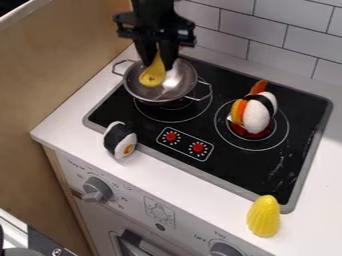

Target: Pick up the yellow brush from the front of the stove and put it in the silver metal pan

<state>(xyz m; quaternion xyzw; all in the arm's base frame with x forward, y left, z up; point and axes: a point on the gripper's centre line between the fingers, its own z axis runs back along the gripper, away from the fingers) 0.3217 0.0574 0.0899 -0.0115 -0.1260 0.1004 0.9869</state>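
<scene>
The black gripper [157, 63] hangs at the upper left, pointing down over a silver pot [135, 88]. Its fingers are shut on the handle of a yellow spoon [153, 76], whose bowl hangs downward in front of the pot's inside. Whether the spoon touches the pot, I cannot tell. The pot stands on the rear left burner of the black stove top [234, 165], a handle on each side.
White-and-black toy sushi with orange parts [256, 116] lies on the right burner. A sushi roll [120, 140] rests by the stove's front left edge, and a yellow corn-like toy [264, 216] stands on the front counter. A tiled wall [267, 42] rises behind.
</scene>
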